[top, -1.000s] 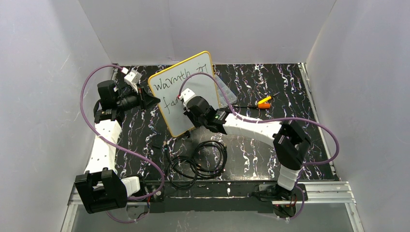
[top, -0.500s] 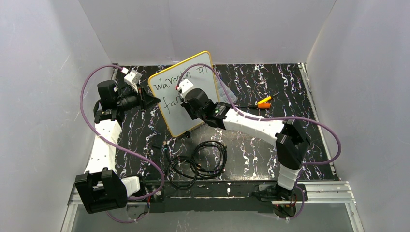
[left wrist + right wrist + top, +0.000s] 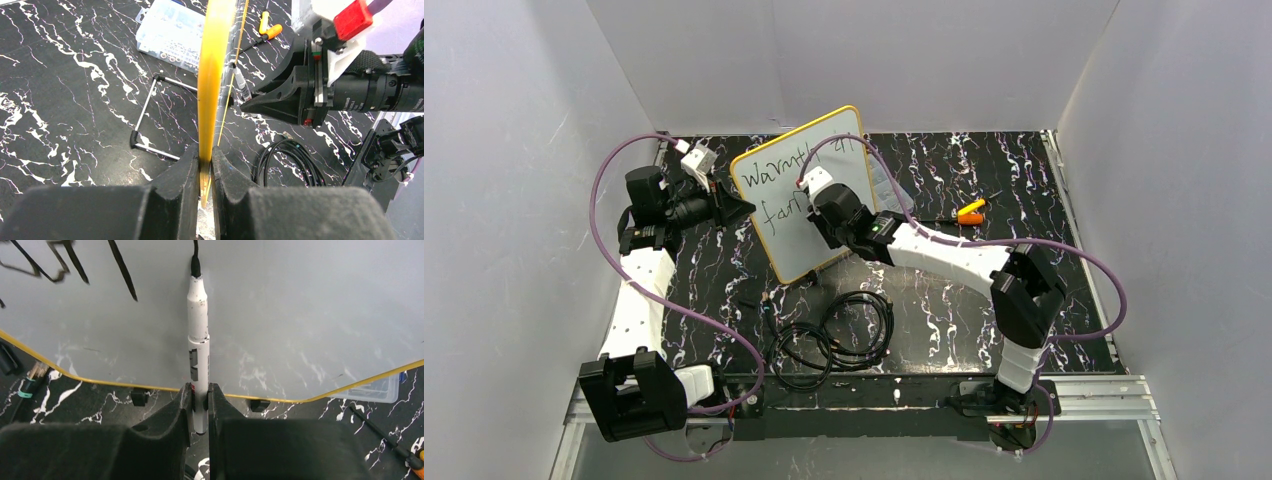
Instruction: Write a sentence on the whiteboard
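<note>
The whiteboard (image 3: 799, 250), white with a yellow frame, stands tilted on the black marbled table. The sentence (image 3: 769, 172) shows as black handwriting: one line at the top and the start of a second below it. My left gripper (image 3: 742, 210) is shut on the board's left edge; in the left wrist view the yellow frame (image 3: 212, 75) is pinched between the fingers of the left gripper (image 3: 205, 152). My right gripper (image 3: 199, 390) is shut on a white marker (image 3: 198, 340). The marker's black tip touches the board face (image 3: 300, 315) beside fresh strokes (image 3: 120, 275).
A clear compartment box (image 3: 886, 185) lies behind the board. An orange-handled screwdriver (image 3: 971, 210) rests to its right. Coiled black cables (image 3: 834, 335) lie in front of the board. A thin metal bracket (image 3: 150, 115) lies on the table behind the board.
My right gripper has moved the marker up and slightly right across the board, and the second line has gained a stroke. The left gripper and the board have stayed put.
</note>
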Tool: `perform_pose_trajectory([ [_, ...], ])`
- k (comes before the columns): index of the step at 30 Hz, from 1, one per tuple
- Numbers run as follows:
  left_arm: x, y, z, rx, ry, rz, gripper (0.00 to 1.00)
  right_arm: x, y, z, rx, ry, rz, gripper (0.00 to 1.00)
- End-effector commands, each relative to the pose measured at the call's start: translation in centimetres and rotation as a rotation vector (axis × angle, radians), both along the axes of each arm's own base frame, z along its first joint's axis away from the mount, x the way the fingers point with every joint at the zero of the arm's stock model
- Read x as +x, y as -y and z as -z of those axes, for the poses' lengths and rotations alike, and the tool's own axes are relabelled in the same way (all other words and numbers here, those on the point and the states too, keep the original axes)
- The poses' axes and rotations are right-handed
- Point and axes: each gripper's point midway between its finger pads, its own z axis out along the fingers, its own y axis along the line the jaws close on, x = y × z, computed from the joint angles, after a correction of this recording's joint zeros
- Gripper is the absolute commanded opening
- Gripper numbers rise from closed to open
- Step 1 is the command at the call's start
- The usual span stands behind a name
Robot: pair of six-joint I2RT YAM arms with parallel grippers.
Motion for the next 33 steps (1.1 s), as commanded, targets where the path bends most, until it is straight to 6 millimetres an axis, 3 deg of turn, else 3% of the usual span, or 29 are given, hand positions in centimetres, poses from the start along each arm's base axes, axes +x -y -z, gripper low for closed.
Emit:
perform_pose_trajectory([
  [1, -1.4, 1.0, -0.3, -0.027, -0.016, 0.046, 0.00, -0.5, 0.2, 1.3, 0.000, -0.035, -0.005, 0.01],
  [10, -1.5, 1.0, -0.4, -0.027, -0.013, 0.048, 0.00, -1.5, 1.0, 2.9, -0.031, -0.069, -0.017, 0.01],
  [16, -1.5, 1.1, -0.5, -0.030, -0.011, 0.048, 0.00, -1.5, 0.9, 0.1, 0.010, -0.027, -0.020, 0.01],
  [24, -1.5, 1.1, -0.6, -0.030, -0.007, 0.047, 0.00, -3.0, 1.7, -3.2, 0.079, -0.004, -0.047, 0.01],
  [33, -1.5, 1.0, -0.6, -0.031, -0.008, 0.045, 0.00, -2.1, 2.8, -2.7, 0.025, -0.019, -0.029, 0.01],
])
